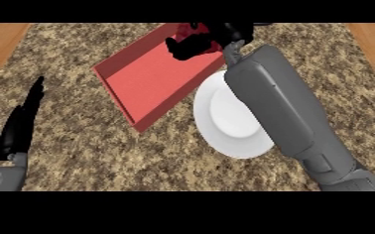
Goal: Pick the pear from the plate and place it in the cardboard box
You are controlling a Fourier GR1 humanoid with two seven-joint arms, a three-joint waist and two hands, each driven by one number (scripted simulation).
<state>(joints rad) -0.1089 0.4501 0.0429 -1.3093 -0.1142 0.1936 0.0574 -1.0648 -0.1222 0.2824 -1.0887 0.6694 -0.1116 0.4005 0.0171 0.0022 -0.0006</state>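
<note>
Placing step now: right hand (199,40) over red box (150,77) far corner, fingers curled on hidden, presumably held pear, white plate (234,129) bare; next, opening; left hand (21,121) resting straight-fingered.

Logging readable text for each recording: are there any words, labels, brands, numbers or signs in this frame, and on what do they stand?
None can be read.
The red box: plain walls and floor, no print.
The white plate: bare, no mark.
The speckled counter: pattern only, no lettering.
The right robot hand over the box and the left robot hand at the left edge: no label visible.
</note>
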